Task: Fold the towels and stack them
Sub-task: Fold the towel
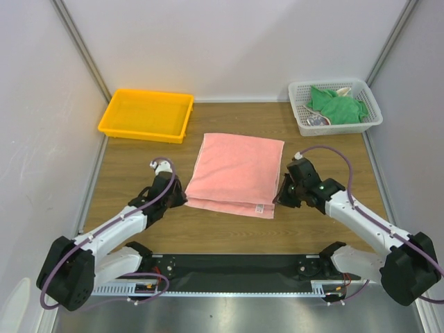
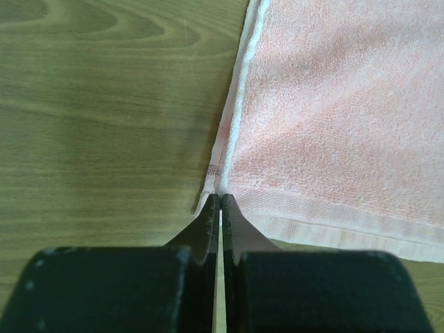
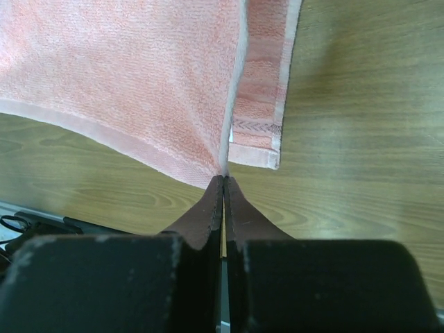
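Note:
The salmon-pink towel [image 1: 236,170] lies folded in the middle of the wooden table, its layered edges toward the arms. My left gripper [image 1: 182,198] is at its near left corner, and the left wrist view shows the gripper [image 2: 220,198] shut with the towel's [image 2: 333,118] hem corner pinched at the tips. My right gripper [image 1: 279,198] is at the near right corner; there the gripper [image 3: 223,177] is shut on the top layer of the pink towel [image 3: 139,76], which rises into the tips. The green towel [image 1: 338,105] sits crumpled in the basket beside a bit of patterned towel [image 1: 318,121].
A white mesh basket [image 1: 300,104] stands at the back right corner. A yellow plastic tray [image 1: 142,132] stands at the back left. White walls close the table on three sides. A black rail [image 1: 236,267] with both arm bases runs along the near edge.

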Controlling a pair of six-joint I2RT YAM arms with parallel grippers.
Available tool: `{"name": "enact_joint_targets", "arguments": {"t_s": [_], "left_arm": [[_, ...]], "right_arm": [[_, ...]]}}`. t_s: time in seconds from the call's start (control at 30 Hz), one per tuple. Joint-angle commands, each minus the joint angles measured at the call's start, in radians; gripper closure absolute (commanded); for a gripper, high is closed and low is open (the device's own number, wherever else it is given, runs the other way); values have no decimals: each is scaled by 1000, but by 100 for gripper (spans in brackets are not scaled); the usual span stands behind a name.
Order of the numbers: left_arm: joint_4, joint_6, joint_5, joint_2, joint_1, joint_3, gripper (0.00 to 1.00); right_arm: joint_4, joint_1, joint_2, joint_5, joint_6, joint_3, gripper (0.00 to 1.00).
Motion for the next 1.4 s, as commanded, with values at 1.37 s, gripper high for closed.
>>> {"name": "enact_joint_targets", "arguments": {"t_s": [1.37], "left_arm": [[-11,-91,-71,-7,-48,-82,91]], "right_arm": [[125,10,133,-164,-27,-231,91]]}}
